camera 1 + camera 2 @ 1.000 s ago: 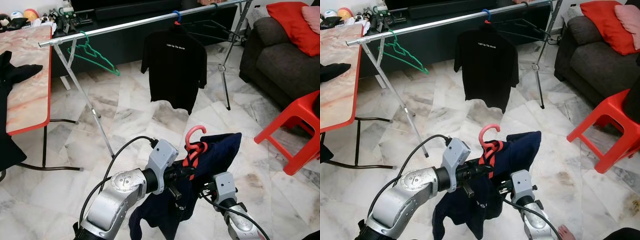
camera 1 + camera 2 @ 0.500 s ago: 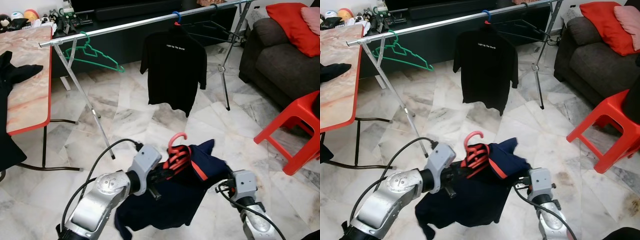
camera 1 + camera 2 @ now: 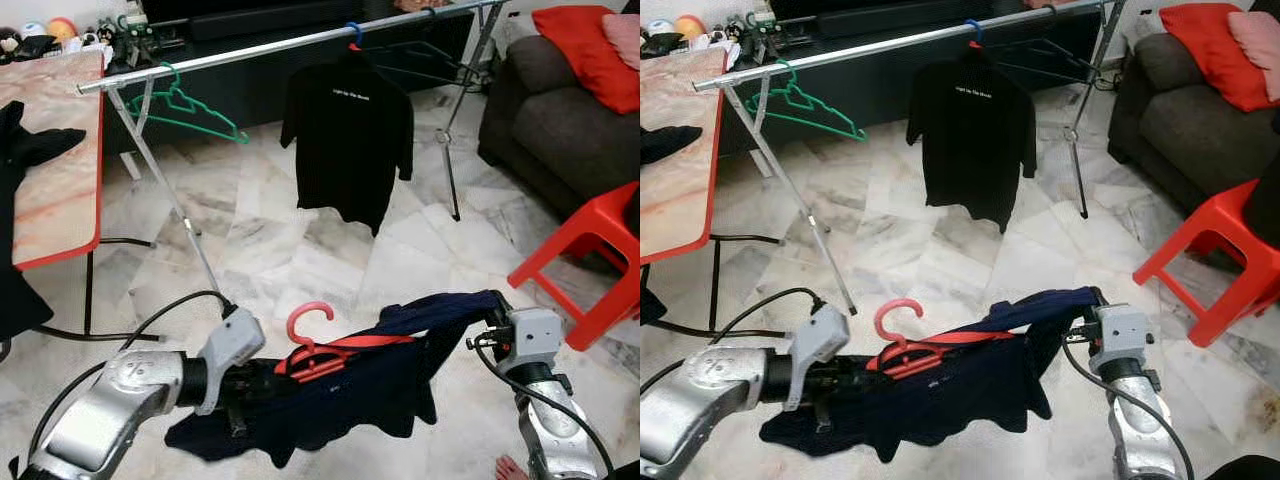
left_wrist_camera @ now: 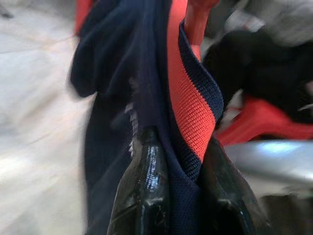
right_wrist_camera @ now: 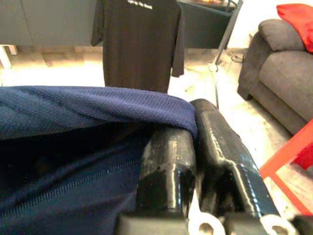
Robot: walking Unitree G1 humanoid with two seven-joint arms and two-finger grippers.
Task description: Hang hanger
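Red plastic hanger [image 3: 320,350] w/ navy red-collared shirt [image 3: 340,400] is held low between both arms. Left gripper [image 4: 181,161] pinches collar/hanger; right gripper [image 5: 193,142] clamps the sleeve. Long silver metal rail [image 3: 300,42] lies ahead and well above; hook points up, nearer left arm.

a black t-shirt [image 3: 349,140] is hanging from a blue hanger hook [image 3: 352,31]. a green hanger [image 3: 190,106] is dangling nearby. to the left, a marble-topped table with a red edge [image 3: 60,170] is carrying a dark garment [image 3: 22,150], with toys and clutter [image 3: 40,35] sitting beyond it. on the right, a grey sofa [image 3: 560,130] is holding a red cushion [image 3: 590,50], and a red plastic stool [image 3: 590,260] is standing on the marble floor [image 3: 300,250].
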